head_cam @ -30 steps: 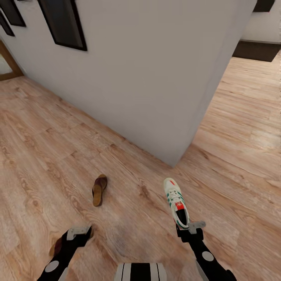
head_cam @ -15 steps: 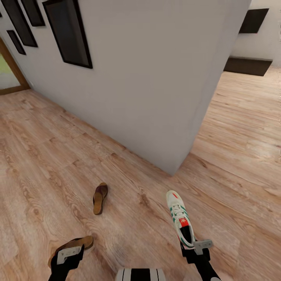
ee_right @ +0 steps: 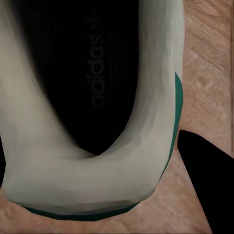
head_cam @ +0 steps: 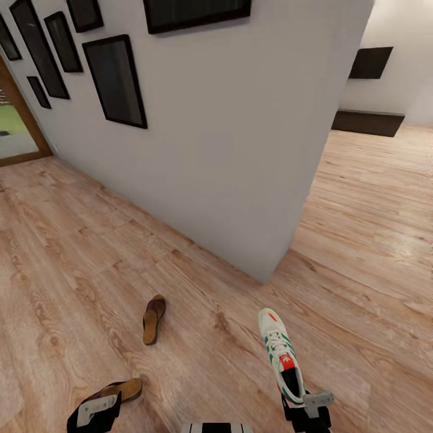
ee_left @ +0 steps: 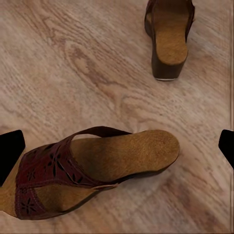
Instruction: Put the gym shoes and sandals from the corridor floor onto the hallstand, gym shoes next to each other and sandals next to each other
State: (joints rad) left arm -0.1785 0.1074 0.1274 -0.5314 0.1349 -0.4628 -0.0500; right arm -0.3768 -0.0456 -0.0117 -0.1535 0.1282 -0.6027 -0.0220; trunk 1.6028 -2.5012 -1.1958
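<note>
One brown sandal (head_cam: 154,319) lies on the corridor floor (head_cam: 72,270), ahead and slightly left. The second sandal (head_cam: 120,391) lies on the planks just ahead of my left gripper (head_cam: 96,410). In the left wrist view this sandal (ee_left: 97,165) sits between the wide-apart fingers (ee_left: 9,151), touching neither, and the other sandal (ee_left: 168,39) lies beyond it. A white gym shoe (head_cam: 280,355) with green stripes points away from me. My right gripper (head_cam: 308,406) is shut on the heel of that gym shoe (ee_right: 92,185). The other gym shoe and the hallstand are out of view.
A white wall runs diagonally ahead and ends at a corner (head_cam: 263,281) close to the shoe. Several black picture frames (head_cam: 117,81) hang on it. Open plank floor continues right of the corner towards a dark low unit (head_cam: 367,123). A doorway (head_cam: 15,129) is at far left.
The view has tilted upward. Both arms slid towards the lower edge. The gym shoe came back with the right gripper. The left gripper drew back, uncovering the near sandal on the floor.
</note>
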